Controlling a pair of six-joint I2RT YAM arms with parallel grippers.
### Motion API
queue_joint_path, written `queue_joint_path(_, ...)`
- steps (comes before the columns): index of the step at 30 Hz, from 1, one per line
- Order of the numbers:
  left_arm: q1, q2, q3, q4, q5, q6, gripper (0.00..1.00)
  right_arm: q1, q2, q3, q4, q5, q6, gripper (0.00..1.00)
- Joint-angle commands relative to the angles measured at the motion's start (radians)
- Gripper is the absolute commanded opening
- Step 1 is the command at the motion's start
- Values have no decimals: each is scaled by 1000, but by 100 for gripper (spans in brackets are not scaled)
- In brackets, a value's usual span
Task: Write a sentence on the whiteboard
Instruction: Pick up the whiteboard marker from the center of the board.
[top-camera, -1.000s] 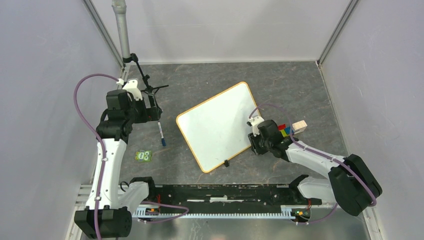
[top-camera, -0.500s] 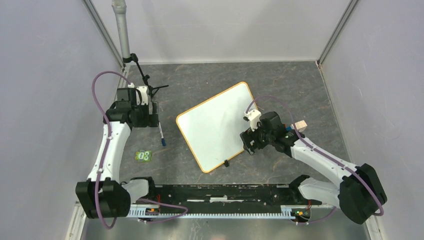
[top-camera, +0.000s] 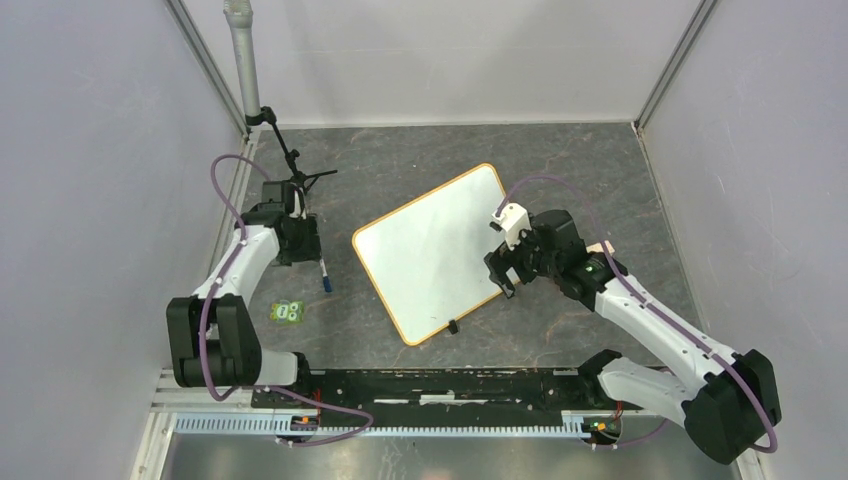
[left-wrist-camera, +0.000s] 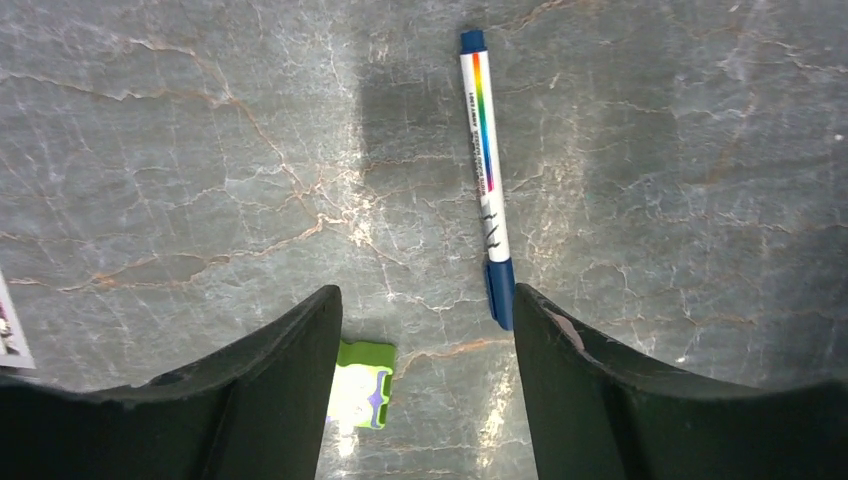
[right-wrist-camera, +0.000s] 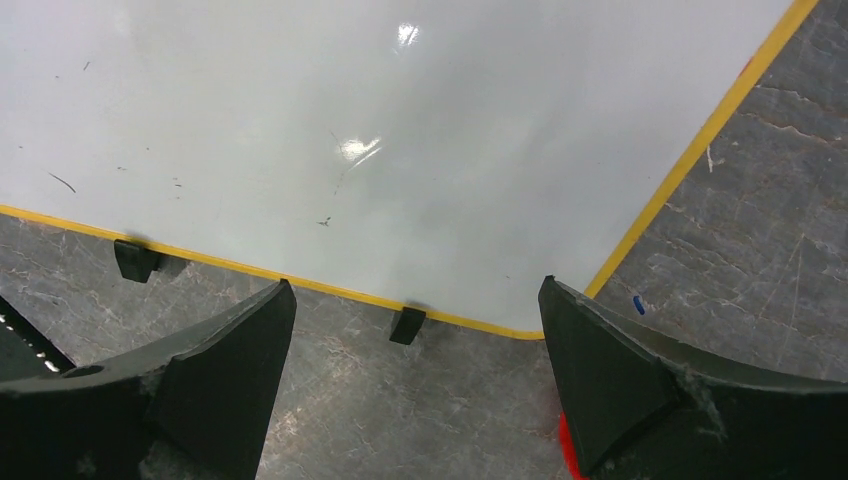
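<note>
The whiteboard (top-camera: 430, 250) lies flat and turned at an angle on the grey table, with a yellow frame and black clip feet (right-wrist-camera: 407, 325). Its white face (right-wrist-camera: 400, 130) is blank; the sentence is not in view. A white marker (left-wrist-camera: 485, 170) with a rainbow stripe and blue ends lies on the table left of the board (top-camera: 323, 272). My left gripper (left-wrist-camera: 425, 300) hovers over the marker's near end, open, with its right finger beside the blue cap. My right gripper (right-wrist-camera: 415, 290) is open above the board's lower right corner (top-camera: 505, 270), holding nothing.
A small green card (top-camera: 287, 312) lies near the left gripper (left-wrist-camera: 362, 395). A black stand (top-camera: 295, 180) and a grey pole (top-camera: 243, 60) rise at the back left. A wooden block (top-camera: 602, 246) peeks out behind the right arm. Walls close in on both sides.
The left arm stretched out and came down over the marker, its jaws narrowing somewhat. The right gripper opened wide and rose back from the board's lower right edge.
</note>
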Motion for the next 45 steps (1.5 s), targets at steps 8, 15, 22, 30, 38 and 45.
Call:
queue_joint_path(8, -18, 29, -100, 230, -30, -195, 64, -29, -42, 9, -5, -23, -24, 98)
queue_joint_path(15, -19, 103, -128, 260, 0, -207, 56, -36, -42, -6, 11, -14, -1, 98)
queue_joint_path(22, -19, 140, -132, 285, 7, -222, 54, -39, -44, -16, 14, -16, 0, 98)
queue_joint_path(30, -19, 283, -56, 223, -28, -248, 44, -42, -37, -13, 8, -20, 3, 98)
queue_joint_path(38, 4, 191, -77, 197, -46, -242, 14, -47, -29, 2, 1, -29, 4, 98)
queue_joint_path(45, 73, -33, -52, 79, -13, -231, 6, -48, -18, 32, -11, -78, 4, 98)
